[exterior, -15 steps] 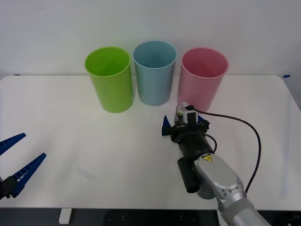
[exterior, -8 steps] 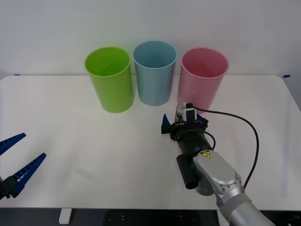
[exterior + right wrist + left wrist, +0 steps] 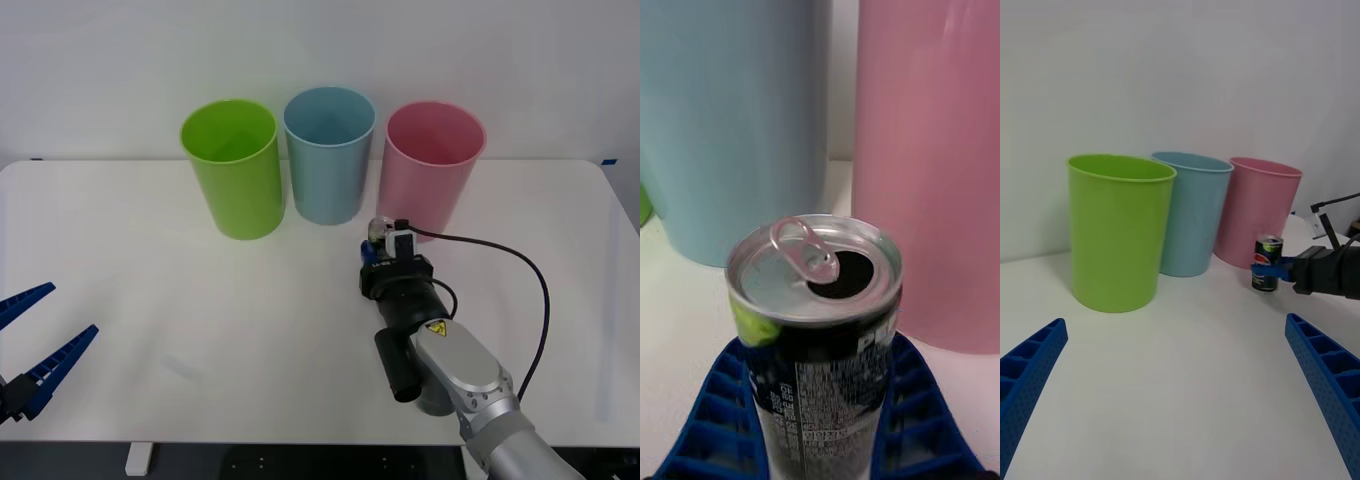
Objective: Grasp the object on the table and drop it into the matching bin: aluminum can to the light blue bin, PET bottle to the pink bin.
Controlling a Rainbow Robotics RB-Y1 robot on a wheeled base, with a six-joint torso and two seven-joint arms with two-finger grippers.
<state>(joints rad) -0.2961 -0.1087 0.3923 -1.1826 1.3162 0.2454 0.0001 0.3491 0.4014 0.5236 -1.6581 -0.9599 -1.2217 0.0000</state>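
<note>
The right gripper [image 3: 378, 262] has its blue fingers [image 3: 921, 427] closed snugly on both sides of the aluminum can [image 3: 816, 330], which stands upright on the table [image 3: 150, 290] just before the pink bin [image 3: 432, 165], with the light blue bin [image 3: 328, 155] beside it. The left gripper [image 3: 35, 345] waits wide open at the table's near left edge.

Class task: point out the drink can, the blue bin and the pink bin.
drink can [image 3: 816, 274], right wrist view, silver top.
blue bin [image 3: 327, 170], front view, outer wall.
pink bin [image 3: 428, 185], front view, outer wall.
</note>
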